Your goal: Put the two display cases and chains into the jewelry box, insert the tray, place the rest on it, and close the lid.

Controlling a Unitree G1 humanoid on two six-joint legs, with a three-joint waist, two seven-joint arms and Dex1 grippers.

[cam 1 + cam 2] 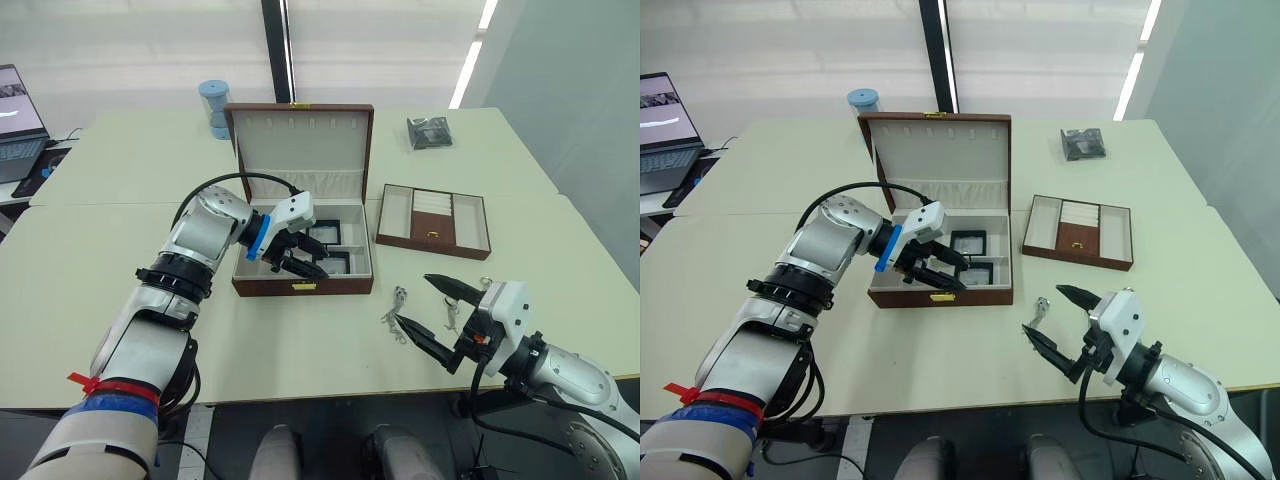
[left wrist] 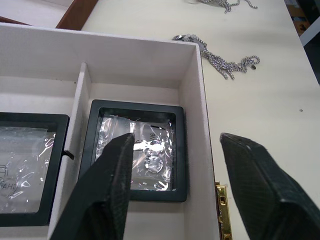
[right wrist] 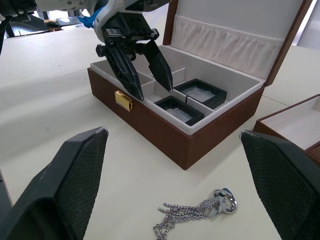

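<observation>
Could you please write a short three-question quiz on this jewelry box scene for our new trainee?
1. True or false: both display cases already lie inside the jewelry box.
2. Where are the chains now? A) in the box B) on the table in front of the box C) on the tray
3. Fill in: the left gripper hangs over the box with its fingers ____.

Key
1. True: the two cases sit in neighbouring compartments on the box's right side.
2. B: they lie on the table, near the open right gripper.
3. Open, holding nothing.
</observation>
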